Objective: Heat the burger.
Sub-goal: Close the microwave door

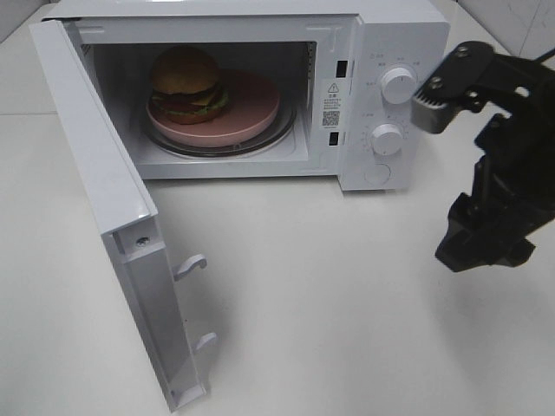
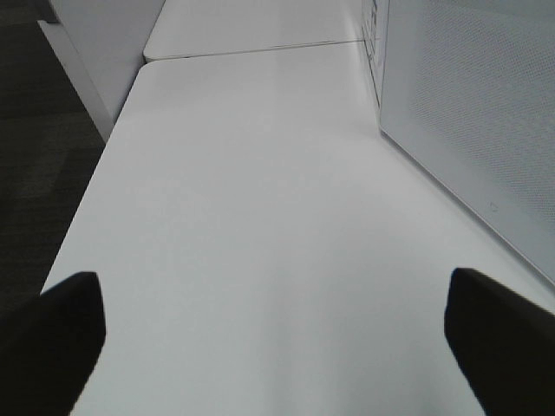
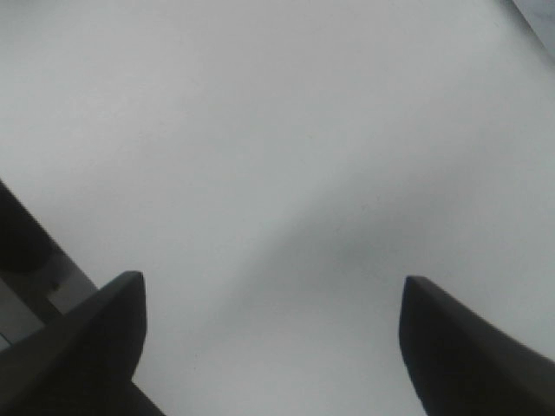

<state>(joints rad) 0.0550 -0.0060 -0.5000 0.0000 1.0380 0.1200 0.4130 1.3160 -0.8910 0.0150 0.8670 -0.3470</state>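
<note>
Since the burger (image 1: 185, 80) already sits on the pink plate (image 1: 256, 108) inside the microwave (image 1: 408, 35), I judge the loading is done. The step in hand is to close the door (image 1: 95, 182). It stands wide open, swung out to the front from the hinge side of the microwave.

My left gripper (image 2: 273, 286) hangs over the table (image 1: 347, 303) beside the microwave. Its fingers are far apart with nothing between them. A white dotted panel of the microwave is close to it; I cannot tell if this is the door's outer face or the side wall.

My right gripper (image 3: 270, 286) hovers over the table in front of the microwave's control side, below the two knobs (image 1: 398, 85). Its fingers are also apart and empty.

For the next move I think the left arm is better placed. It must come to the outer face of the door, near the free edge, and push in an arc toward the microwave until the latch hooks (image 1: 189, 267) enter the body. I must avoid pressing on the hooks themselves. After that, a knob needs turning, which looks like work for the right gripper.
</note>
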